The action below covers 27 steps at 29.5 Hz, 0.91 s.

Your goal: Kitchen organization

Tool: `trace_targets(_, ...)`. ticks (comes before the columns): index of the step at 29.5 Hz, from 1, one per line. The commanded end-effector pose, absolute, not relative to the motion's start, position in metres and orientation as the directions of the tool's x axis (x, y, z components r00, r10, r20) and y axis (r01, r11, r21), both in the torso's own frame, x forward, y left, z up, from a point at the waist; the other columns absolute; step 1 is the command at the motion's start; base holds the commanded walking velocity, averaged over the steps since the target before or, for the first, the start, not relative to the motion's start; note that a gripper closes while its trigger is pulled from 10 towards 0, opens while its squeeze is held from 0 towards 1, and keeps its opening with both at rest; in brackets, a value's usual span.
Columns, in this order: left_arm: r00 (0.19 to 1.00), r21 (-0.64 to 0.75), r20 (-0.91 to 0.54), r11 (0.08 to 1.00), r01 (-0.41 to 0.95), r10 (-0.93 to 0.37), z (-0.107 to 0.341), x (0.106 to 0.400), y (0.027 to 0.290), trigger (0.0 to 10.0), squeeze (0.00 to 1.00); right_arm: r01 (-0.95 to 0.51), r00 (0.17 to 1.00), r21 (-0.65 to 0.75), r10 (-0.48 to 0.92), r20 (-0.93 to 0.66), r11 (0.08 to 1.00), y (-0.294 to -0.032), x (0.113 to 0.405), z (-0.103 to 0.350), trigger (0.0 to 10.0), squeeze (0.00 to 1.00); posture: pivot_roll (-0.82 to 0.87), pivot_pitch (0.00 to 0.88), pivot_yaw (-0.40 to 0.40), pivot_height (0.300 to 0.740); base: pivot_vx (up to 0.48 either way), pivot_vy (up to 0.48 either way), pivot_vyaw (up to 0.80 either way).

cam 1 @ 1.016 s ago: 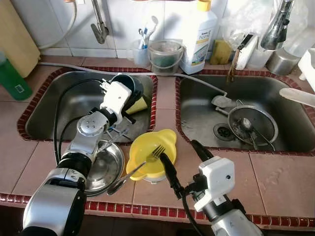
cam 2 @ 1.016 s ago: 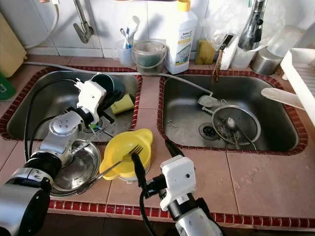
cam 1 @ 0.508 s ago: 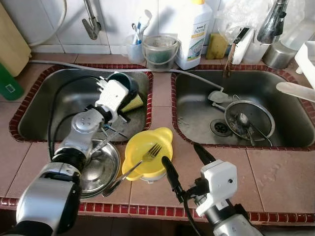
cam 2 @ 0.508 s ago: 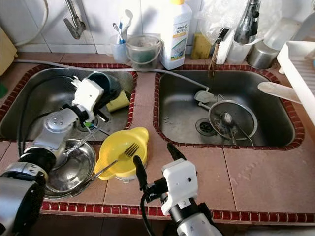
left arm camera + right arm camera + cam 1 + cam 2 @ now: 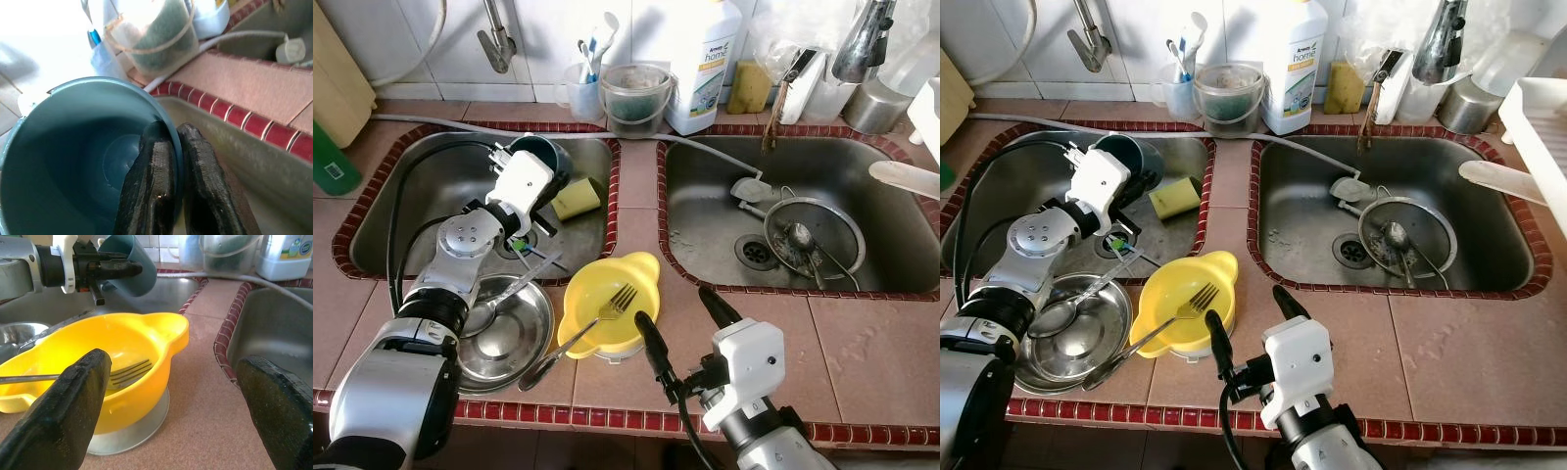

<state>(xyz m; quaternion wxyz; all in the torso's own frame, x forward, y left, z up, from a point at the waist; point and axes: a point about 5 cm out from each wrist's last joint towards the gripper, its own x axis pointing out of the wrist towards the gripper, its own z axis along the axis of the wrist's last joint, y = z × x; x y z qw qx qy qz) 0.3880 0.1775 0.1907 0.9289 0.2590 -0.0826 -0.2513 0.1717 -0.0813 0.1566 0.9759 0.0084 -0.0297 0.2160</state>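
Note:
My left gripper (image 5: 168,134) is shut on the rim of a teal cup (image 5: 540,157), one finger inside and one outside. It holds the cup tilted above the left sink (image 5: 421,196), its mouth toward the wrist camera. A yellow bowl (image 5: 582,294) stands on the counter between the sinks with a fork (image 5: 619,300) lying in it. My right gripper (image 5: 674,305) is open at the counter's front edge, just right of the bowl, with nothing between its fingers. Its wrist view looks at the bowl (image 5: 122,342) and the cup (image 5: 132,262) beyond.
A steel bowl (image 5: 509,343) with a spoon (image 5: 489,311) sits left of the yellow bowl. A yellow sponge (image 5: 578,196) lies in the left sink. The right sink holds a strainer (image 5: 803,240). A detergent bottle (image 5: 705,64), small bucket (image 5: 634,98) and toothbrush cup (image 5: 582,93) line the back ledge.
The camera has shifted a little. My left gripper has carried the cup slightly left, away from the sponge. The right gripper stays open beside the bowl.

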Motion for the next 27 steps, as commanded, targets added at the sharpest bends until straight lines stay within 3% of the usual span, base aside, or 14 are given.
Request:
trace_targets(1, 0.861, 0.545, 0.009, 0.725, 0.422, -0.508, 0.1943, 0.3887, 0.1834, 10.0, 0.0, -0.431, 0.9, 0.016, 0.429, 0.071, 0.902, -0.0793, 0.1685, 0.1611, 10.0, 0.0, -0.41, 0.227, 0.059, 0.74, 0.0, 0.0, 0.0)
trace_targets(10, 0.867, 0.54, -0.004, 0.729, 0.42, -0.498, 0.1927, 0.3881, 0.1888, 10.0, 0.0, -0.437, 0.898, 0.022, 0.435, 0.07, 0.899, -0.078, 0.1689, 0.1598, 10.0, 0.0, -0.4, 0.226, 0.057, 0.74, 0.0, 0.0, 0.0)
trace_targets(11, 0.867, 0.538, -0.004, 0.73, 0.422, -0.498, 0.193, 0.3882, 0.1893, 10.0, 0.23, -0.438, 0.897, 0.021, 0.435, 0.071, 0.899, -0.078, 0.1694, 0.1601, 10.0, 0.0, -0.4, 0.227, 0.057, 0.74, 0.0, 0.0, 0.0)
trace_targets(12, 0.867, 0.538, -0.004, 0.73, 0.422, -0.498, 0.193, 0.3882, 0.1893, 10.0, 0.23, -0.438, 0.897, 0.021, 0.435, 0.071, 0.899, -0.078, 0.1694, 0.1601, 10.0, 0.0, -0.4, 0.227, 0.057, 0.74, 0.0, 0.0, 0.0)
trace_targets(13, 0.868, 0.532, -0.004, 0.734, 0.422, -0.496, 0.1932, 0.3883, 0.1899, 10.0, 0.98, -0.437, 0.898, 0.021, 0.435, 0.07, 0.899, -0.0781, 0.1696, 0.1602, 10.0, 0.0, -0.4, 0.229, 0.058, 0.74, 0.0, 0.0, 0.0)
trace_targets(27, 0.865, 0.516, -0.007, 0.74, 0.432, -0.501, 0.1934, 0.3884, 0.1913, 10.0, 1.0, -0.441, 0.896, 0.021, 0.438, 0.074, 0.897, -0.0776, 0.1723, 0.1601, 10.0, 0.0, -0.39, 0.219, 0.057, 0.74, 0.0, 0.0, 0.0)
